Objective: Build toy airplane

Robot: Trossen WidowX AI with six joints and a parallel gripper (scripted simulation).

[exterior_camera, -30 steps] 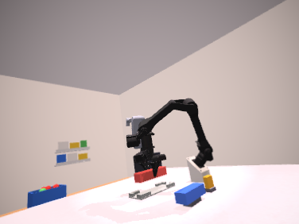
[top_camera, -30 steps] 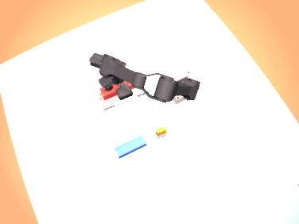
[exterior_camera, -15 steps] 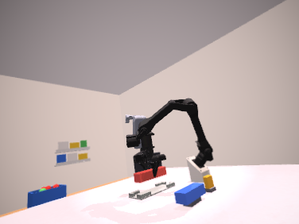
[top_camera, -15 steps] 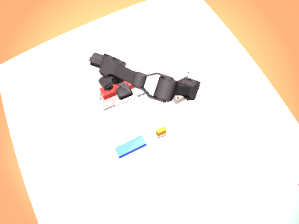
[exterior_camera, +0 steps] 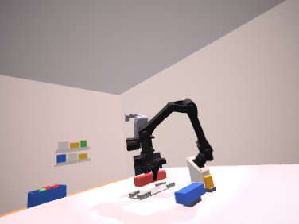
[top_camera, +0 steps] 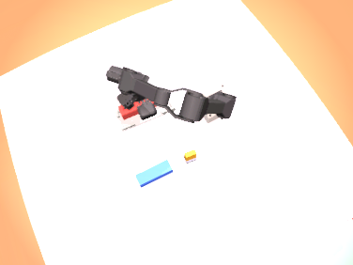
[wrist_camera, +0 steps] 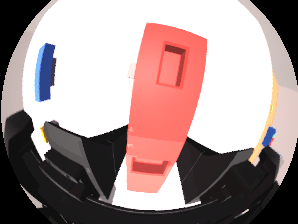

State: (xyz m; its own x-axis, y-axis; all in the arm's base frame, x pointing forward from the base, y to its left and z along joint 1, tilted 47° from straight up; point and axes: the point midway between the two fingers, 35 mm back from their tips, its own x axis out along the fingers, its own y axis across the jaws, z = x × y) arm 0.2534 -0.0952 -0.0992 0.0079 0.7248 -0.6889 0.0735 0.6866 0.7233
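My gripper is shut on the red fuselage and holds it level, close over the pale jig. In the wrist view two rectangular sockets show in the fuselage's top. I cannot tell whether it touches the cradle. The blue wing lies flat on the table in front of the jig. The small yellow tail fin stands on the table beside the wing.
The arm's base stands to the right of the jig, and the arm arches over from it. A blue bin sits far left by the wall, under a small shelf.
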